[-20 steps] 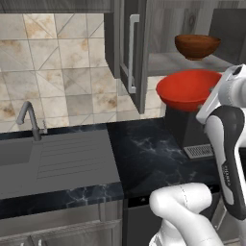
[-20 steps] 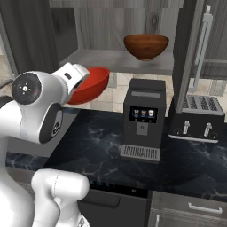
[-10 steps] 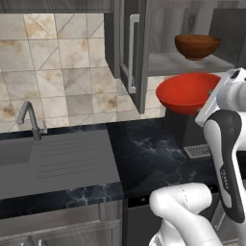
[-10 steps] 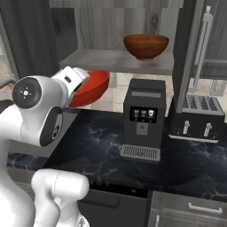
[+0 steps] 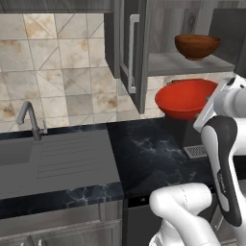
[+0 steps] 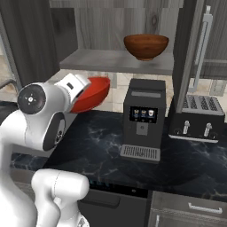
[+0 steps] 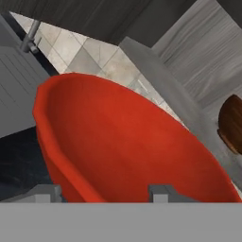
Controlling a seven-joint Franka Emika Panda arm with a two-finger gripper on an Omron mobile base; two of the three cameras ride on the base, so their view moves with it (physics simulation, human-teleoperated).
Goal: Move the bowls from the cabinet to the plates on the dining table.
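Observation:
My gripper (image 7: 104,194) is shut on the wall of the glossy red bowl (image 7: 123,142), one fingertip inside it and one outside. The red bowl (image 5: 185,98) hangs tilted in the air just below and in front of the cabinet's shelf (image 5: 185,63), above the black counter. From the other side, the red bowl (image 6: 91,93) sticks out past my hand. The dark brown bowl (image 5: 197,45) stands upright on that shelf (image 6: 115,60); the brown bowl (image 6: 146,45) is to the right of the red one. The cabinet door (image 5: 132,48) stands open. The plates and the dining table are out of view.
A black coffee machine (image 6: 142,119) stands on the counter (image 6: 102,146) right beside the red bowl, under the shelf. A toaster (image 6: 199,117) sits further right. A grey sink (image 5: 19,153) with a faucet (image 5: 30,117) lies to the left.
The red bowl has sunk a little with my hand, slightly further from the shelf. The brown bowl has not moved.

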